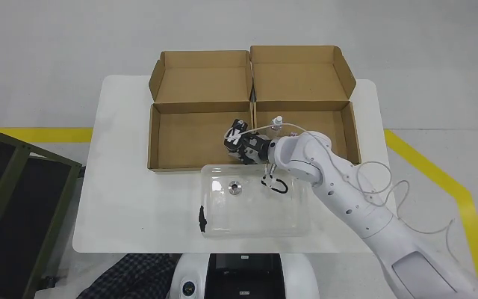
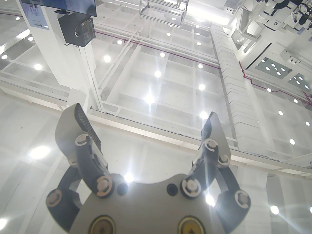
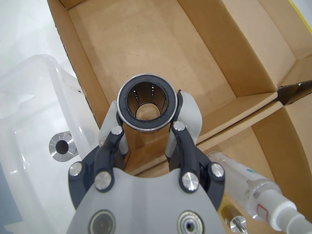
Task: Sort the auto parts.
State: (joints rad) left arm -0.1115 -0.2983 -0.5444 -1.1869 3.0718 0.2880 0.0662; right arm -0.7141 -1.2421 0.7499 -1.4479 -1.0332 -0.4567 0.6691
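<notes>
- Step in hand, as I judge it: dropping off one picked part. The right gripper (image 3: 149, 113) is clamped on a bearing (image 3: 146, 105), a finger on each side of its barrel, and hangs over the left box (image 1: 187, 142).
- The bearing is above the box's right end, close to the wall it shares with the right box (image 1: 328, 127) and nearer the box's front wall than its back. It looks clear of the floor; how high, I cannot tell.
- The next move calls for a descent straight down, clear of those two walls, then opening the fingers low. Let go from higher, the round barrel would likely roll.
- The bearing is a short steel sleeve with a black ring on its end face. Rows of small balls line the open bore, which points up at the wrist camera.
- The left box's floor is bare cardboard.
- More remains: a silver bush (image 1: 236, 187) lies in the clear tray (image 1: 254, 217), near its back edge, on the table's front half.
- The left gripper (image 2: 148, 132) points at the ceiling, fingers wide apart, holding nothing.
</notes>
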